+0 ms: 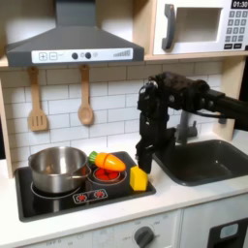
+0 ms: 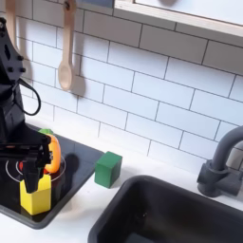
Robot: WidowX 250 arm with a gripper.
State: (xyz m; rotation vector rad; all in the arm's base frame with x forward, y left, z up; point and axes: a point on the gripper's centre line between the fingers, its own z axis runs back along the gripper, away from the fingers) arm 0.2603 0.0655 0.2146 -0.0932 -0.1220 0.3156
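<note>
The hand (image 1: 143, 160) hangs low over the toy stove (image 1: 58, 199), right above the yellow block (image 1: 139, 178). In the second exterior view its fingers (image 2: 36, 161) stand a little apart, with nothing between them. The yellow block (image 2: 36, 195) sits on the stove's front edge, not yet picked up. An orange carrot (image 1: 109, 162) lies beside it, and a silver pot (image 1: 56, 167) stands on the first exterior view's left. A green block (image 2: 108, 168) rests near the sink (image 2: 180, 214).

Lighting: even, moderately bright, soft indoor light from above. Shadows: faint, under the hood (image 1: 73, 44) and inside the sink (image 1: 205, 161). Glare: mild sheen on the pot (image 1: 56, 167). Quality: low resolution, soft throughout; second exterior view blurrier toward 9 o'clock.
</note>
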